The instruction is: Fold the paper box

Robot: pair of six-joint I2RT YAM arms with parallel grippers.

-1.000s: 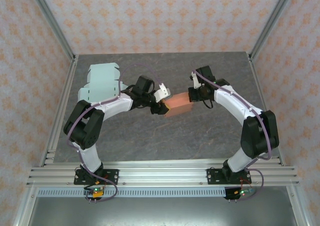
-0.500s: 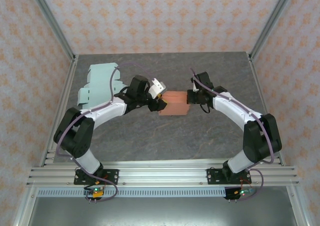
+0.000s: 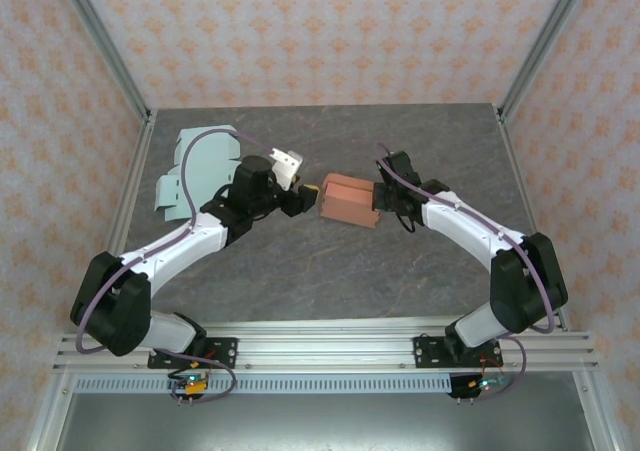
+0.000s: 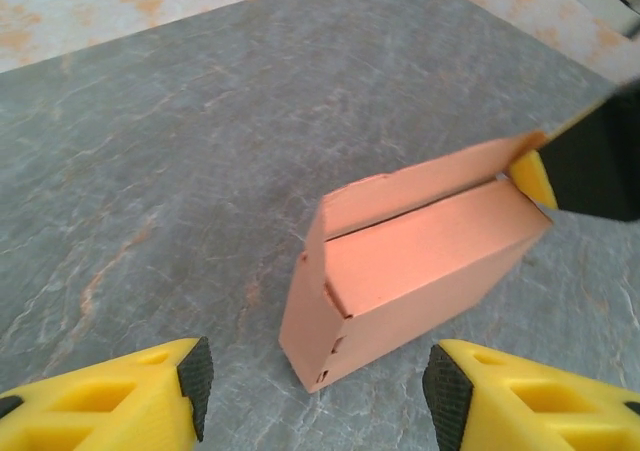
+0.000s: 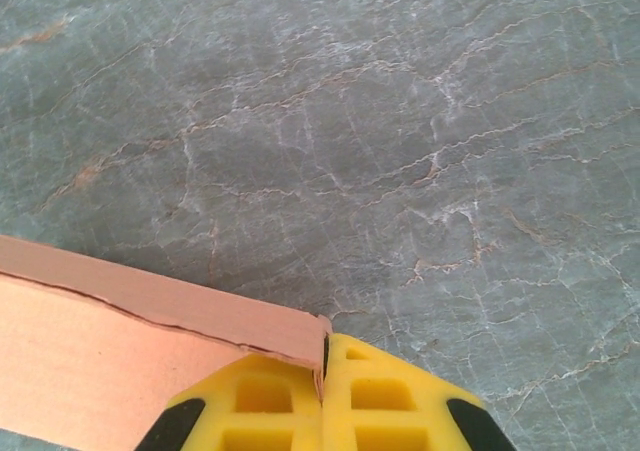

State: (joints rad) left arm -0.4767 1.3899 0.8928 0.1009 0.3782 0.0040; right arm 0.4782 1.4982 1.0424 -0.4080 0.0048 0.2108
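Over the last second I have let go with the left gripper [image 3: 306, 195]. Its jaws have spread, and it has drawn back toward the left edge of the table [image 3: 300, 271]. In the left wrist view its yellow fingers [image 4: 110, 411] stand either side of the paper box [image 4: 400, 271] without touching it.

The right gripper [image 5: 323, 371] is clenched on the top right corner of the box, pinching a thin panel edge. It alone holds the box on its long edge, about mid-table and slightly toward the far edge.

I judge the box nearly formed, though 1 seam along the top shows a dark gap, so a flap may need tucking.

The surface is grey, veined stone. A stack of pale green blanks [image 3: 195, 166] lies flat near the far left corner. Beyond it, patterned wallpaper and an aluminium frame close in the cell.
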